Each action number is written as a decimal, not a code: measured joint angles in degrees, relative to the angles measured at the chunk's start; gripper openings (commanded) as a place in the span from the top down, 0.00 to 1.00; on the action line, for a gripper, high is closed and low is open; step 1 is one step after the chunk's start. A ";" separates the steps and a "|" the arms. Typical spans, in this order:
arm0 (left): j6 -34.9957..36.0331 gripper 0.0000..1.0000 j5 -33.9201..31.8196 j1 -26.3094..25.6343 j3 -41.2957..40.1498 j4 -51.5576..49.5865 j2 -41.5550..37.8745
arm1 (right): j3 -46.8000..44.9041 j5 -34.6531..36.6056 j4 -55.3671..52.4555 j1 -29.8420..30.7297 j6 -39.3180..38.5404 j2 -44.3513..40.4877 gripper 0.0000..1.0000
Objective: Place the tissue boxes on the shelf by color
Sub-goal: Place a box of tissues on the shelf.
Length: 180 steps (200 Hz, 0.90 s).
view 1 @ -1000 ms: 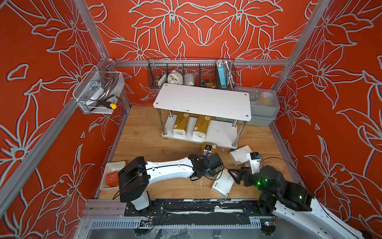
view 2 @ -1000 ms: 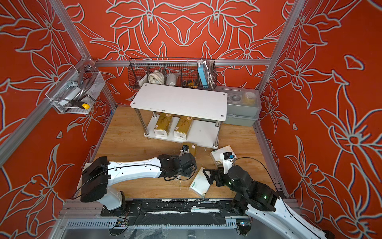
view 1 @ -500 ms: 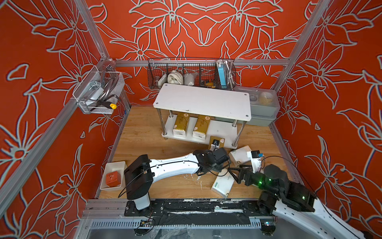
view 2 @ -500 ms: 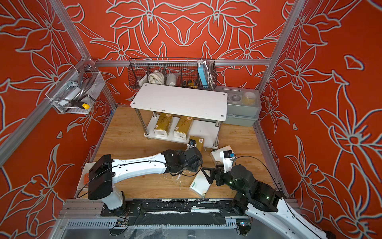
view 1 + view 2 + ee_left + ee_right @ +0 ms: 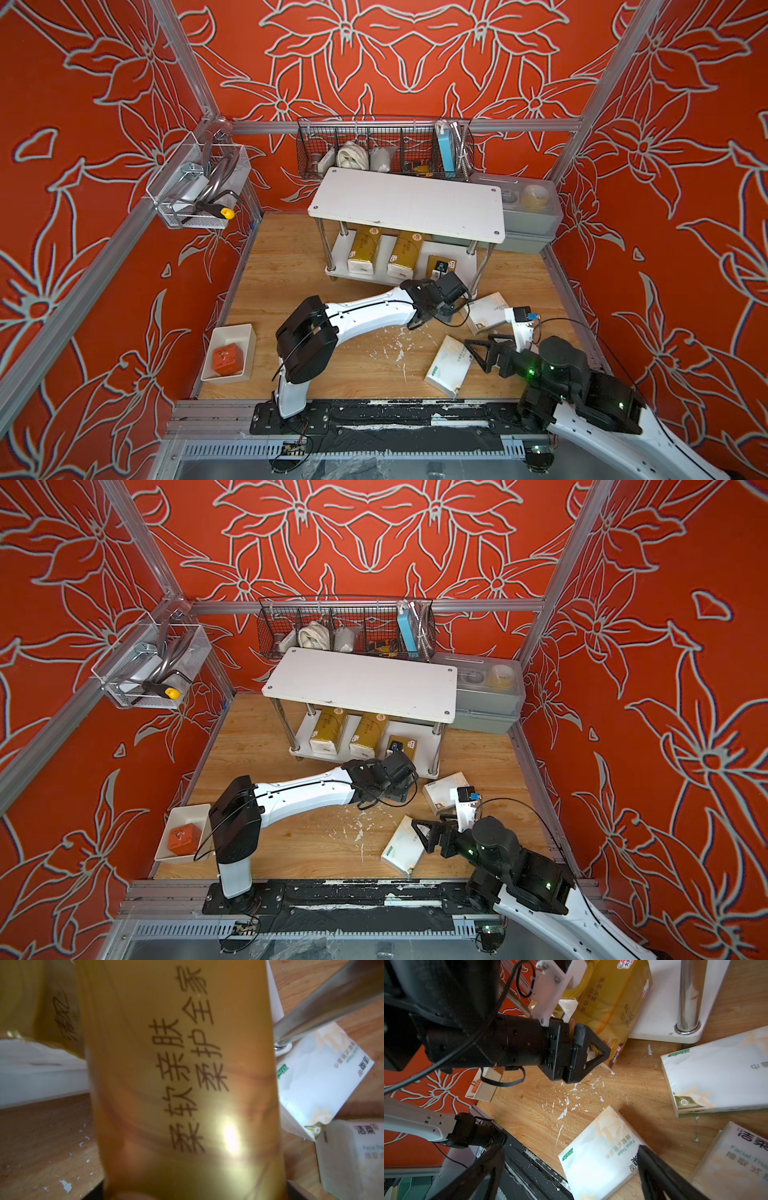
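The left gripper (image 5: 593,1053) is clamping the near end of a gold tissue pack (image 5: 610,1001), and its visible finger is pressing against the wrapper there. That pack is lying lengthwise at the front of the shelf (image 5: 407,203), on the right-hand part of the lower board (image 5: 340,254). Its held end is sticking out past the board's front edge over the wooden floor (image 5: 291,257). Whether the pack is resting fully on the board I cannot tell. In the left wrist view its gold wrapper is filling most of the frame.

A left gold pack (image 5: 365,249) and a middle gold pack (image 5: 405,254) are lying side by side on the same lower board, under the top board, with their white ends facing the shelf's front.

The right gripper (image 5: 482,353) is hovering with its jaws spread wide and is gripping nothing. It is hanging over one edge of a white pack (image 5: 449,365), which is lying flat on the floor well out in front of the shelf. A second white pack (image 5: 486,305) is lying just in front of the shelf's right front post (image 5: 482,268). A third white pack (image 5: 737,1159) is lying near it, farther from the shelf — in both top views the right arm is covering it.
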 measured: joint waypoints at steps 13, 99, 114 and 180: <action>0.66 0.25 0.00 0.50 1.36 0.11 0.98 | 0.00 0.26 -0.22 0.00 0.13 -0.26 0.01; 3.56 0.25 -0.11 2.73 7.82 0.15 7.13 | 0.00 0.63 -0.35 0.00 0.94 -0.35 0.01; 3.93 0.24 -0.17 3.17 9.25 0.15 8.11 | 0.00 0.66 -0.42 0.00 0.98 -0.35 0.01; 4.61 0.23 -0.79 4.74 16.81 -0.04 13.73 | 0.00 1.07 -2.10 0.00 0.98 -1.07 0.01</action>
